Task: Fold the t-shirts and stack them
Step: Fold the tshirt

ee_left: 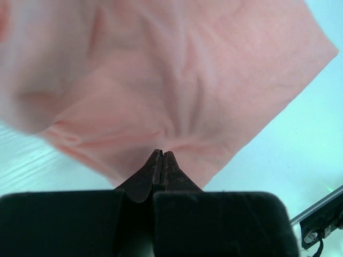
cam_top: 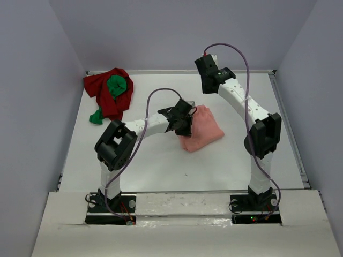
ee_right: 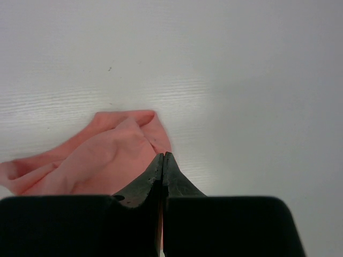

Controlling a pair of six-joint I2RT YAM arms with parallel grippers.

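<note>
The salmon-pink t-shirt [cam_top: 204,131] lies folded into a small block at the table's middle. My left gripper [cam_top: 186,119] is at its left edge, jaws shut, and the cloth [ee_left: 187,69] puckers in creases toward the tips [ee_left: 162,153], so it pinches the shirt. My right gripper [cam_top: 208,84] is raised near the back, jaws shut and empty [ee_right: 163,155], with the pink shirt [ee_right: 102,160] below and apart from it. The dark red t-shirt [cam_top: 104,88] lies crumpled at the back left with the bright green t-shirt [cam_top: 117,85] bunched on it.
Grey walls close in the white table [cam_top: 161,166] on the left, back and right. A metal rail [cam_top: 289,128] runs along the right edge. A green corner [cam_top: 96,118] sticks out below the red heap.
</note>
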